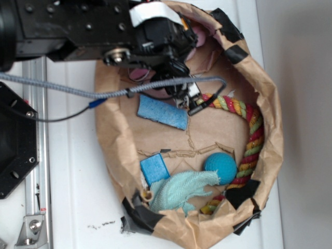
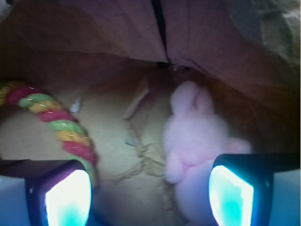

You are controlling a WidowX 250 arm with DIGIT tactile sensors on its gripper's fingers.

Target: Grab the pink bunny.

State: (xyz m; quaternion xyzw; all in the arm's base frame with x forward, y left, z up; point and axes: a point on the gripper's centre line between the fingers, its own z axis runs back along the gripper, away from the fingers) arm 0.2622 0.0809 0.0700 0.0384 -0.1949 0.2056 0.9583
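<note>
Open hand (image 2: 150, 190) hovers near pink bunny (image 2: 197, 141), seemingly not touching.

A robotics lab bench: a white tabletop (image 1: 72, 171) carries bolted aluminium rail (image 1: 37, 155) and black mounting plate (image 1: 15, 140), cabling (image 1: 62, 88), and a taped brown-paper bin (image 1: 270, 119) of assorted toys

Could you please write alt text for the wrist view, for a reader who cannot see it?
A pink bunny lies on brown paper just ahead of the open gripper, close to its right-hand finger in the picture. A multicoloured rope curves in from the left, and creased paper walls rise behind.
</note>
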